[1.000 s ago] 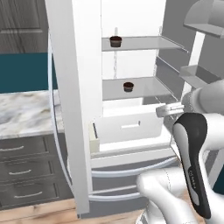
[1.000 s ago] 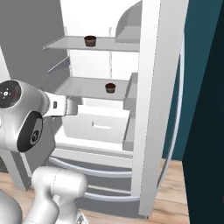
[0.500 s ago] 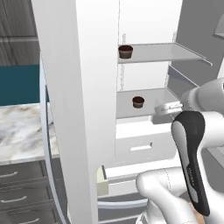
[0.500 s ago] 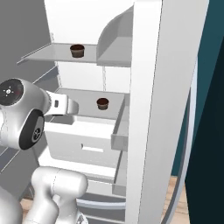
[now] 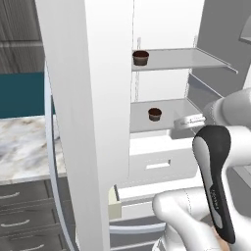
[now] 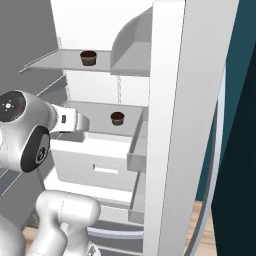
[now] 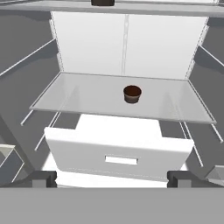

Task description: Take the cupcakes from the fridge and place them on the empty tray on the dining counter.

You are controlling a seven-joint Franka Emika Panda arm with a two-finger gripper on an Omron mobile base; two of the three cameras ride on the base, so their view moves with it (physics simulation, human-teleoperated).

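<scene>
With the fridge (image 5: 88, 122) standing open, one cupcake (image 7: 132, 93) sits near the middle of the lower glass shelf (image 7: 87, 98), above a white drawer (image 7: 118, 153); the second cupcake (image 5: 140, 57) rests on the upper shelf (image 5: 181, 59), toward its front edge. Each looks dark and soft on top, with a firmer dark base (likely a wrapper, though the render is too coarse to be sure), so a squeeze should be gentle and taken low on the sides, across the round base, not on the crown. Tipping it seems the main risk, since it is small and stands free on smooth glass.

The claw (image 7: 112, 178) is spread wide and holds nothing, its two tips framing the drawer front, well short of the lower cupcake and at about shelf height. The forearm reaches level into the fridge, wrist pointing straight at the back wall, the hand roughly centred on that cupcake. It would need to rise a little and advance.
</scene>
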